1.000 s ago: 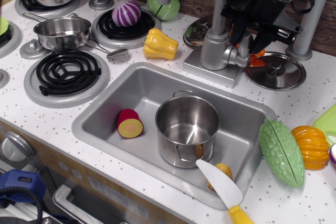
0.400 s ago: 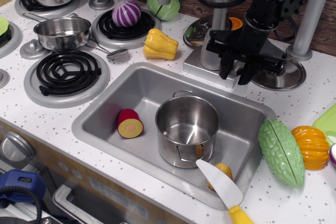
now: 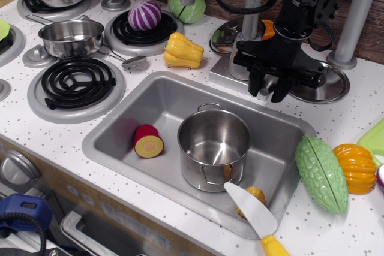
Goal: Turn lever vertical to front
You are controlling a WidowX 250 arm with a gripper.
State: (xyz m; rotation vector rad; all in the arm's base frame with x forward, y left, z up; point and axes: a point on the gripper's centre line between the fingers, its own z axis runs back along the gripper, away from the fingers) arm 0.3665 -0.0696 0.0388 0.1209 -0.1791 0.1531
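- Claw (image 3: 267, 90) points down at the faucet base, fingers either side of the lever (image 3: 269, 83); grip on it can't be told.
- Steel pot (image 3: 213, 147) sits in the sink (image 3: 120, 125), below-left of claw.
- Lid (image 3: 324, 81) on the counter (image 3: 336, 220), just right.

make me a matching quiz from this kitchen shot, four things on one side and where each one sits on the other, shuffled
Things:
1. steel pot
2. purple onion
3. yellow pepper
4. green gourd

Places:
A. on the counter right of the sink
B. on a back burner
C. inside the sink
D. on the counter behind the sink

Pairs: 1-C, 2-B, 3-D, 4-A
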